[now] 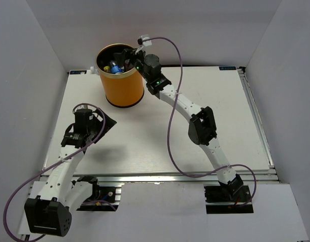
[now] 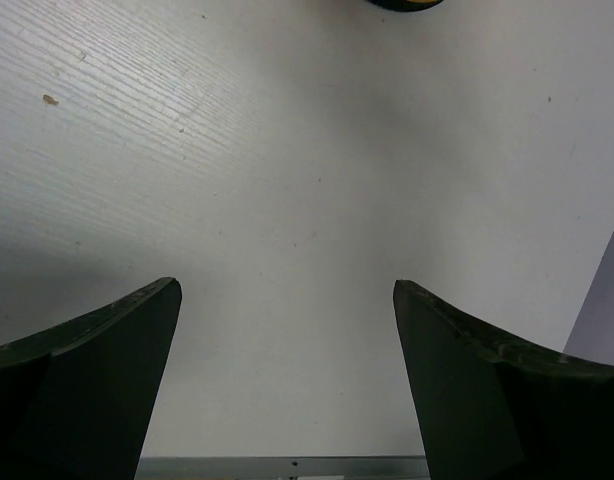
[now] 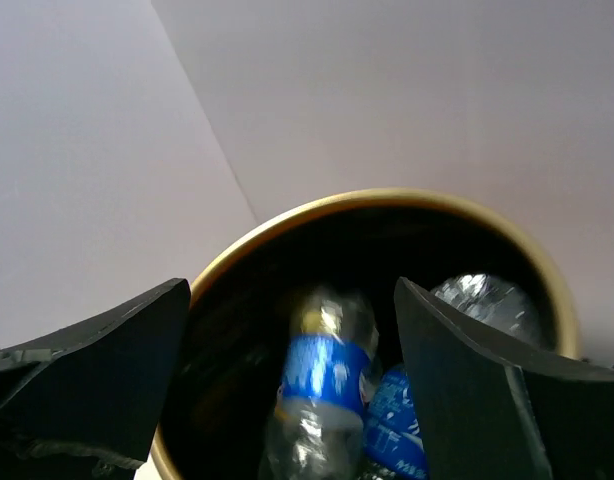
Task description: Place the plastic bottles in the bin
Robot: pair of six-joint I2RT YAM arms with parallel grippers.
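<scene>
Top external view: at upper centre the right tool (image 1: 123, 59), open and empty, hangs over the bin (image 1: 124, 91); the plastic bottles (image 1: 113, 67) lie inside, below it. At lower left the left tool (image 1: 105, 122) is open.

Robot lab test cell: plain white walls (image 1: 29, 60), white tabletop (image 1: 145, 143), aluminium frame rail (image 1: 160, 177).
</scene>
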